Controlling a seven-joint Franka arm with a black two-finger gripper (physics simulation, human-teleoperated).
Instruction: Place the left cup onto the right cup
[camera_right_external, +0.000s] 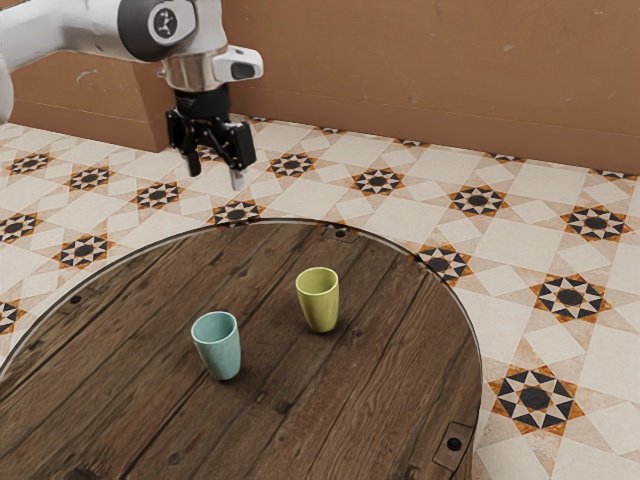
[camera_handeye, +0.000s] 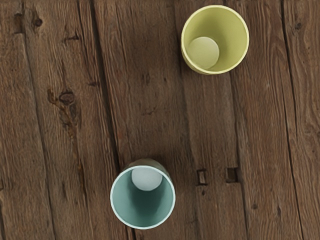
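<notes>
A teal cup stands upright on the round wooden table, toward the exterior view's left. A yellow-green cup stands upright a short way to its right and farther back. My gripper hangs high above the table's far edge, well above and behind both cups, open with nothing between its fingers. From the hand's camera I look straight down into the teal cup and the yellow-green cup; both are empty and apart from each other.
The table's dark planks show knots and small notches. Patterned floor tiles surround the table, and a brown wall runs behind. The table rim curves close behind the yellow-green cup.
</notes>
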